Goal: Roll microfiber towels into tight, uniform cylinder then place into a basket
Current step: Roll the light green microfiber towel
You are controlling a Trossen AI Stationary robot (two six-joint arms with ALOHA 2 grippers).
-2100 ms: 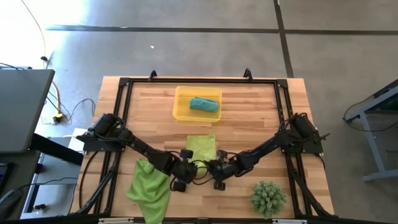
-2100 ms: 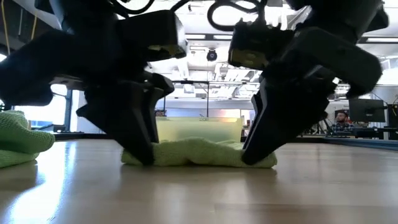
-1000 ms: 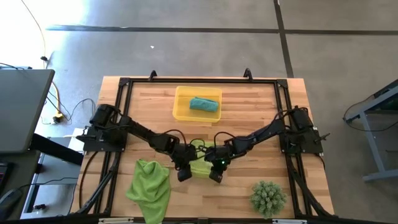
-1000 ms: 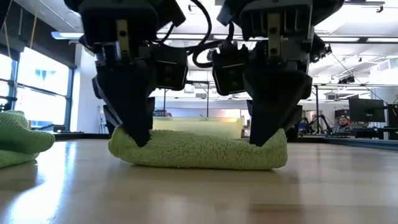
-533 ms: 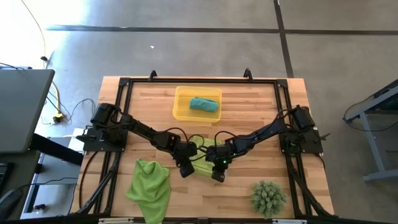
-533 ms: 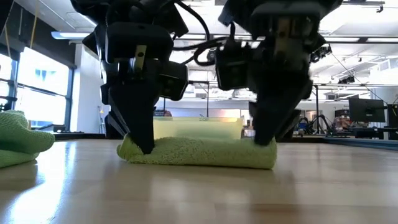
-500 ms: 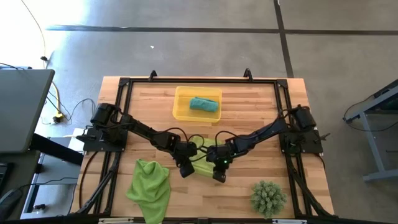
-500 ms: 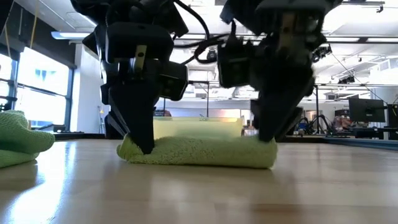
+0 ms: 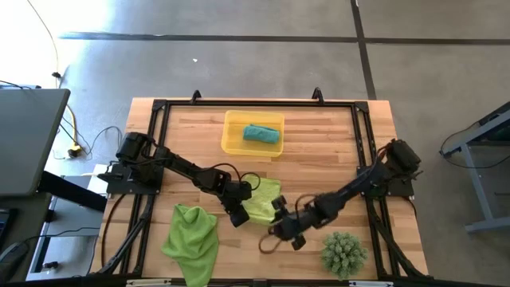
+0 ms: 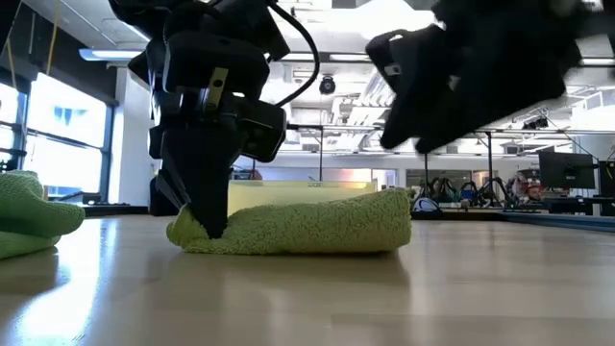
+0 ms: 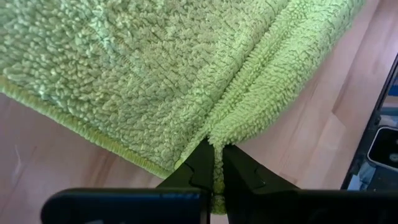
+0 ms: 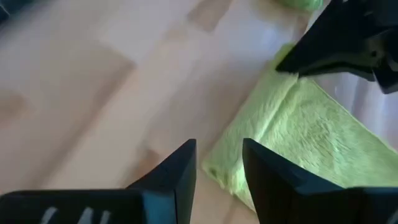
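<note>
A lime-green microfiber towel (image 9: 261,199), partly rolled, lies on the table's middle near part; it also shows in the low view (image 10: 307,227). My left gripper (image 9: 237,212) is shut on its left end. My right gripper (image 9: 292,233) is open and empty, raised off the table just near and right of the towel, whose edge (image 12: 292,134) shows in front of it. A teal towel (image 9: 260,133) lies rolled in the yellow basket (image 9: 233,135) at the far middle. A second lime towel (image 9: 192,239) lies crumpled at the near left. My left gripper pinches a raised fold (image 11: 219,138) at the lime towel's left end between its two fingers (image 10: 209,223). The fingers come from above, pointing down. The towel lies on the table, slack, with its flat part spreading beyond the fold.
A spiky green ball-shaped plant (image 9: 344,253) stands at the near right, close to my right gripper. A black frame (image 9: 159,112) runs around the table's edges. Bare wood lies between the towel and the basket.
My right gripper has come off the towel's right end and gone up. The towel's right end has loosened and now stands higher and wider. My left gripper has stayed on the left end.
</note>
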